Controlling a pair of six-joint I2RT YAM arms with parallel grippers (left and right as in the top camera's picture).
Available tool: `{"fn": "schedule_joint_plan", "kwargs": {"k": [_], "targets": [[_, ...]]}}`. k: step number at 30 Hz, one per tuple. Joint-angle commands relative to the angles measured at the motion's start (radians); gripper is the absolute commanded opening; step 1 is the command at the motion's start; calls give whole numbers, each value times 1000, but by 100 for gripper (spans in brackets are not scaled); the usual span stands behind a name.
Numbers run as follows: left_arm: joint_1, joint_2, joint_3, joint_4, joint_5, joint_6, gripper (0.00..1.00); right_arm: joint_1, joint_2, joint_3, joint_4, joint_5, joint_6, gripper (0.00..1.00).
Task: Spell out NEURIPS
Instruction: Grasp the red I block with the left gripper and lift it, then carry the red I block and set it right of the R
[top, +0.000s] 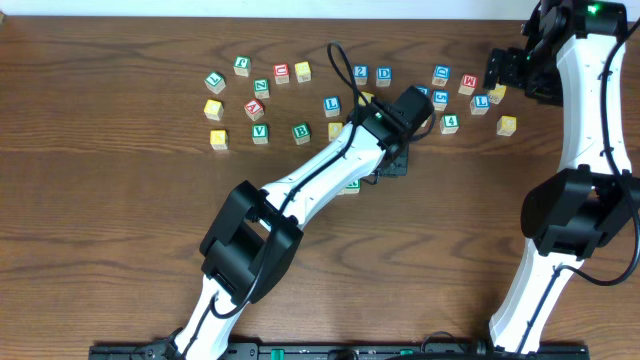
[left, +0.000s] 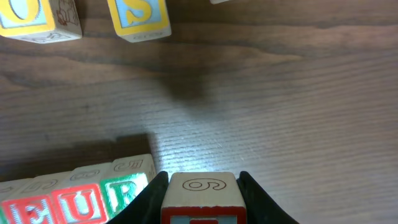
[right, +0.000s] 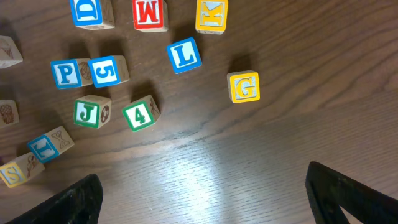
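In the left wrist view, my left gripper (left: 202, 186) is shut on a wooden cube (left: 202, 194) with a red-bordered face and an outlined 6 or 9 on its upper side; its letter is cut off. It sits low over the table just right of a row of cubes: red E (left: 28, 211), red U (left: 79, 202), green R (left: 124, 190). From overhead, the left gripper (top: 395, 160) and arm hide most of that row. My right gripper (right: 202, 193) stands wide open over bare table at the far right (top: 510, 70). A blue P cube (right: 64, 73) and a yellow S cube (right: 15, 171) lie loose.
Loose cubes are scattered across the back of the table, one group at the left (top: 260, 100) and another at the right (top: 460, 95). Ahead of the right gripper lie the 5 (right: 106, 70), J (right: 89, 113), 4 (right: 140, 114), L (right: 184, 55) and G (right: 244, 87) cubes.
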Motion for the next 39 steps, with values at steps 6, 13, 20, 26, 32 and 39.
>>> {"fn": "schedule_joint_plan", "kwargs": {"k": [6, 13, 20, 26, 32, 39], "targets": [[-1, -11, -77, 53, -13, -76, 32, -5, -4, -2, -2, 6, -7, 99], [-2, -11, -135, 124, -13, -76, 31, -5, -4, -2, -5, 6, -7, 99], [-2, -11, -185, 190, -12, -80, 32, -5, -4, -2, -6, 5, -7, 99], [-2, -11, -188, 190, -5, -80, 39, -5, -4, -2, -6, 6, -7, 99], [-2, -11, -188, 190, -4, -80, 39, -5, -4, -2, -9, 6, -7, 99], [-2, -11, -187, 194, -5, -80, 39, -5, -4, -2, -11, 6, -7, 99]]}}
